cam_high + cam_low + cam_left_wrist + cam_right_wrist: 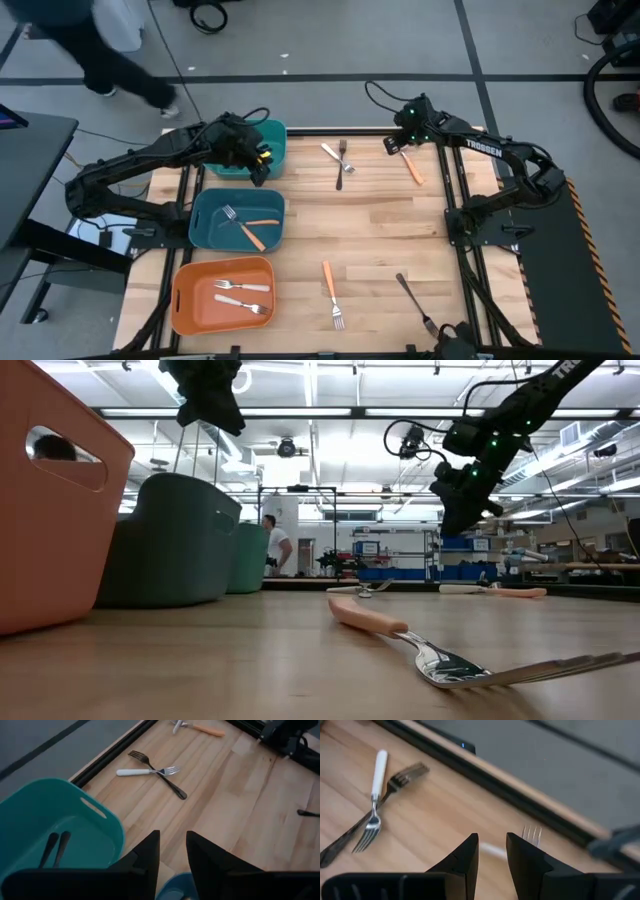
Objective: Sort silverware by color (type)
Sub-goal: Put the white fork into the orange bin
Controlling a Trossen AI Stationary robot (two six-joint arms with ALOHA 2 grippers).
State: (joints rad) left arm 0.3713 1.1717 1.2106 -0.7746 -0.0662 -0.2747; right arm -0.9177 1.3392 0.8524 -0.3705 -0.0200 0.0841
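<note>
My left gripper [262, 160] hovers at the far teal bin's [275, 135] right edge, open and empty; two black handles [55, 847] lie in that bin. My right gripper [398, 143] hangs part open and empty above the head of an orange-handled fork [411, 165], whose tines [532, 836] show just beyond my fingers. A cream-handled fork [331, 152] and a black fork [343, 170] lie crossed between the arms. The middle teal bin [205, 235] holds two utensils, both of them orange-handled. The orange bin [190, 300] holds two cream-handled forks. Another orange-handled fork [332, 295] and a black fork [415, 303] lie near the front.
The three bins stand in a row along the table's left side. A black rail [340, 130] edges the table's far side. A person [110, 50] walks on the floor beyond the far left corner. Bare wood lies in the table's middle.
</note>
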